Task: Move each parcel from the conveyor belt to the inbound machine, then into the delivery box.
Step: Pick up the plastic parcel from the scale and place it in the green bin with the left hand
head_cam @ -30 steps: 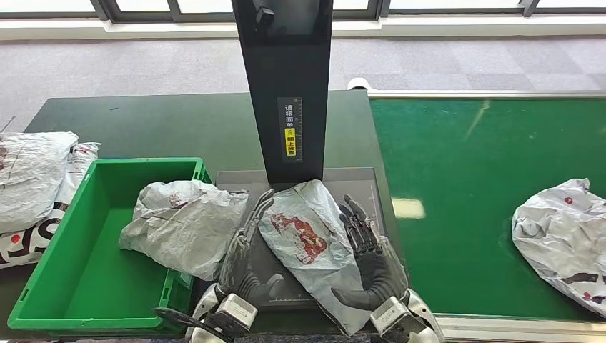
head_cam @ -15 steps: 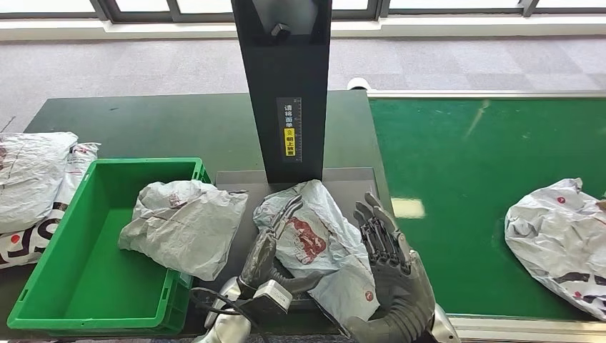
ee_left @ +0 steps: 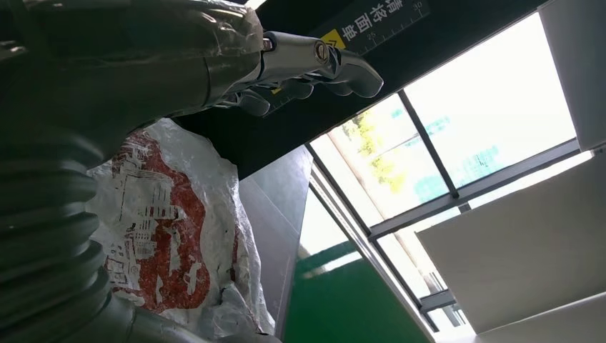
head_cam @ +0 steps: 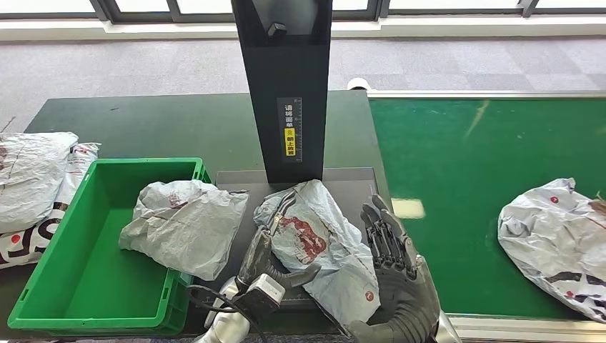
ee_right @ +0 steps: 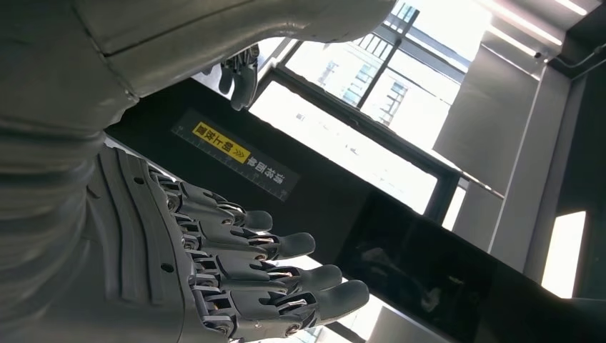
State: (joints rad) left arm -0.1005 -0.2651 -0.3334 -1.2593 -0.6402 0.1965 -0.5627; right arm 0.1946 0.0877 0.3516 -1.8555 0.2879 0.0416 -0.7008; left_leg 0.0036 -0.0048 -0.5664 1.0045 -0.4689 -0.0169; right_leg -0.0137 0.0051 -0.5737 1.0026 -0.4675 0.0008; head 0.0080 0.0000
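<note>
My left hand (head_cam: 268, 246) reaches forward from the near edge, just left of centre, palm turned to the right. Its fingers (head_cam: 284, 206) stretch toward the far side and its thumb (head_cam: 306, 274) sticks out to the right. My left wrist (head_cam: 259, 298) sits low at the near edge, with a dark cable looping beside it. In the left wrist view the same fingers (ee_left: 321, 68) lie long and only slightly bent.

My right hand (head_cam: 391, 268) stands to the right of the left one, palm facing left. Its dark fingers (head_cam: 382, 225) are straight, close together and pointing away from me. In the right wrist view they (ee_right: 286, 275) lie side by side, extended. The two palms face each other.
</note>
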